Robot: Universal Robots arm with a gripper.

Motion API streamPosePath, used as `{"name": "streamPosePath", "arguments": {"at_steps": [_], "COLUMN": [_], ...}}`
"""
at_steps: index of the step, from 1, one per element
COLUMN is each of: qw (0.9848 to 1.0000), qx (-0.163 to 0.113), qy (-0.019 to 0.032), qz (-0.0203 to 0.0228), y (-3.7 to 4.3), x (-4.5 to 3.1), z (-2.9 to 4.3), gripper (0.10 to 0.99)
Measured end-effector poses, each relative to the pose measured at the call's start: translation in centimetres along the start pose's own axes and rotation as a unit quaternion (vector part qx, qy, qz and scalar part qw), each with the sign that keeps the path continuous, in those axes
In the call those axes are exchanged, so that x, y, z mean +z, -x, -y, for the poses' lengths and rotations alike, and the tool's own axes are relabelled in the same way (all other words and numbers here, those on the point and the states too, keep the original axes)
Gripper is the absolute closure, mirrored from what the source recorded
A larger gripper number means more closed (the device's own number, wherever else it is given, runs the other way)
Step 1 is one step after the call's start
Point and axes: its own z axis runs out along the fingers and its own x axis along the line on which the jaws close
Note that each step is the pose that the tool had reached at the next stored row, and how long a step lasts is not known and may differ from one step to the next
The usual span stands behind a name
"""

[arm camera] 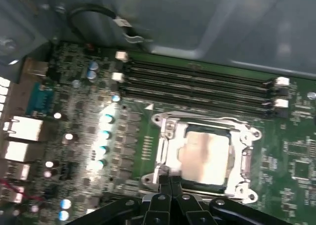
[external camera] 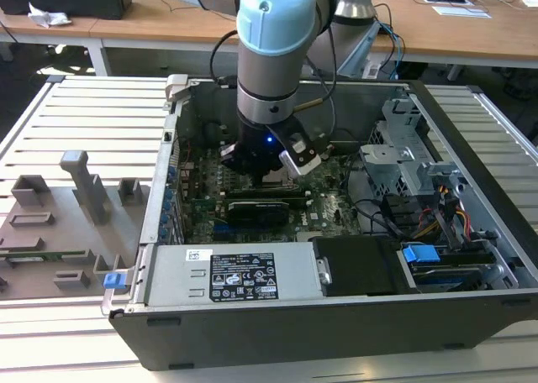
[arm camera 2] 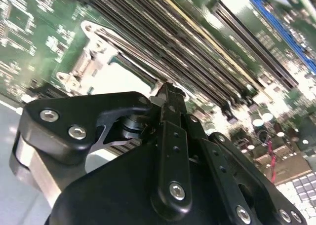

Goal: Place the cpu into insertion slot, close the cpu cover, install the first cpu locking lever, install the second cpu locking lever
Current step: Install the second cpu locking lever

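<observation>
I am reading the first wrist view from the arm outward. Nearest to me, the gripper (arm camera: 170, 183) is showing fingertips pressed together with no gap between them and nothing caught there; in the second wrist view the gripper (arm camera 2: 168, 89) looks the same, closed and empty, its tip poised right at the edge of the socket hardware.

Just beyond the tips, the cpu (arm camera: 205, 156) is sitting flat inside the insertion slot (arm camera: 165, 158), its silver-grey top facing up, so I am judging the placing step as done. The cpu cover (arm camera: 242, 161) seems to be lying down around the chip as a bright metal frame, with the chip showing through its window; I am taking the cover as closed, though glare is making its edges hard to follow.

A thin wire lever (arm camera: 217, 120) is running along the far side of the frame. I cannot tell whether it is hooked under its catch, and I cannot make out the second lever clearly. My judgement: the work is sitting somewhere in the locking-lever steps, with the fingertips working at the near edge of the frame.

Farther off, the long black memory slots (arm camera: 197, 82) are lying beyond the socket.

In the exterior view the arm (external camera: 273, 55) is reaching down into the open computer case (external camera: 277, 324).
</observation>
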Motion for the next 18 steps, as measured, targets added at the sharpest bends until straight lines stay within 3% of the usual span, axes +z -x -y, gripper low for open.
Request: {"name": "streamPosePath", "arguments": {"at_steps": [3,6,11,14,16,18], "qw": [1.0,0.9999,0.9998,0.9998,0.9996,0.9995], "qx": [0.001,0.002,0.003,0.003,0.004,0.005], "qy": [-0.0008,-0.0022,-0.005,-0.0089,-0.017,-0.0214], "qz": [-0.0045,-0.0107,-0.0167,-0.0201,-0.0223,-0.023], "y": [1.25,3.32,5.19,6.16,6.68,6.76], "x": [0.03,0.05,0.08,0.13,0.23,0.29], "z": [0.11,0.35,0.57,0.59,0.23,-0.07], "gripper": [0.98,0.98,0.98,0.98,0.98,0.98]}}
